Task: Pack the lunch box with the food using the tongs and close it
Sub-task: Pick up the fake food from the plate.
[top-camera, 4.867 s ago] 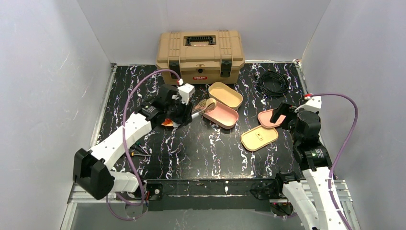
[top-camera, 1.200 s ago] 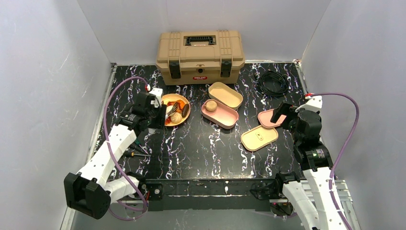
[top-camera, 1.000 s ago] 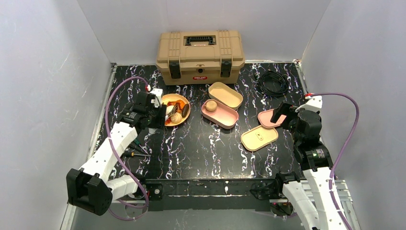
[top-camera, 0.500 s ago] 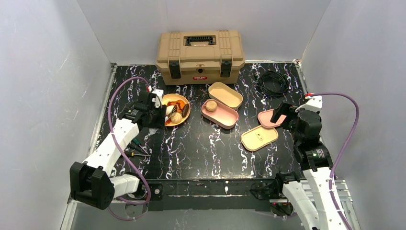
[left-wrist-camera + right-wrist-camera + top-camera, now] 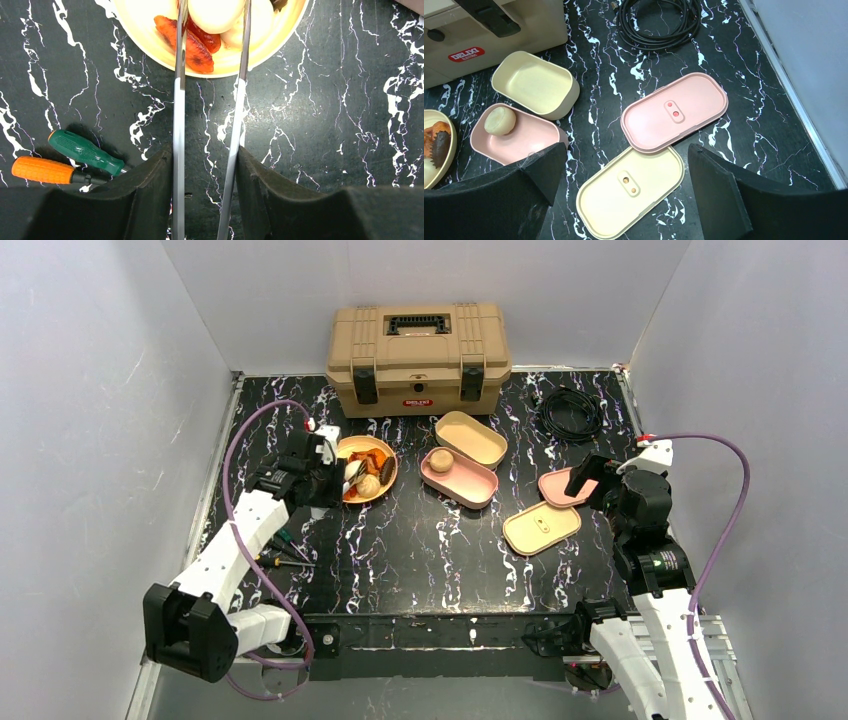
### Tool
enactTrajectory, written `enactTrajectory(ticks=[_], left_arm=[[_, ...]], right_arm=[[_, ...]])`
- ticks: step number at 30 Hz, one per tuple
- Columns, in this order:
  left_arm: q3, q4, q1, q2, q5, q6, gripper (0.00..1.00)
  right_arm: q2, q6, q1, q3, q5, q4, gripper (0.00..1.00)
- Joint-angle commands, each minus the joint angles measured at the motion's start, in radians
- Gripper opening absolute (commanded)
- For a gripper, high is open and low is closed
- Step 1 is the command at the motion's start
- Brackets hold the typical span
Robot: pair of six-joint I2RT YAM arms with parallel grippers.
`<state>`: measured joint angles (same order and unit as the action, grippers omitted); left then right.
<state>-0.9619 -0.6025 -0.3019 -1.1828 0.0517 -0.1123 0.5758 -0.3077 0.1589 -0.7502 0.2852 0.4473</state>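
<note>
My left gripper [image 5: 205,165] is shut on the metal tongs [image 5: 178,105], whose two arms reach into the yellow bowl [image 5: 145,25] and flank a pale egg-like piece [image 5: 216,12]. Orange-red chunks [image 5: 194,46] lie beside it. In the top view the left gripper [image 5: 335,478] sits at the bowl's [image 5: 385,485] left side. The pink lunch box tray [image 5: 470,485] holds one tan bun [image 5: 441,460]; a cream tray [image 5: 471,438] stands behind it. My right gripper [image 5: 626,155] hangs open above the cream lid [image 5: 631,192] and pink lid [image 5: 674,111].
A tan toolbox [image 5: 418,355] stands at the back, with a coiled black cable [image 5: 569,412] to its right. A green screwdriver [image 5: 85,150] and an orange one [image 5: 45,170] lie on the black marbled table left of the tongs.
Since the earliest frame the bun was left in the pink tray and the left arm returned to the bowl. Over the last second the tongs narrowed around the pale piece. The right arm stayed still.
</note>
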Motion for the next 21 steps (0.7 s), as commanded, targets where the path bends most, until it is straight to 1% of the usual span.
enactTrajectory(ticks=[1, 21], left_arm=[[-0.011, 0.005, 0.006, 0.066, 0.007, 0.003, 0.23], [0.003, 0.024, 0.007, 0.114, -0.01, 0.002, 0.19]], right_arm=[[-0.003, 0.006, -0.002, -0.029, 0.003, -0.028, 1.0], [-0.004, 0.006, -0.002, -0.03, 0.006, -0.027, 1.0]])
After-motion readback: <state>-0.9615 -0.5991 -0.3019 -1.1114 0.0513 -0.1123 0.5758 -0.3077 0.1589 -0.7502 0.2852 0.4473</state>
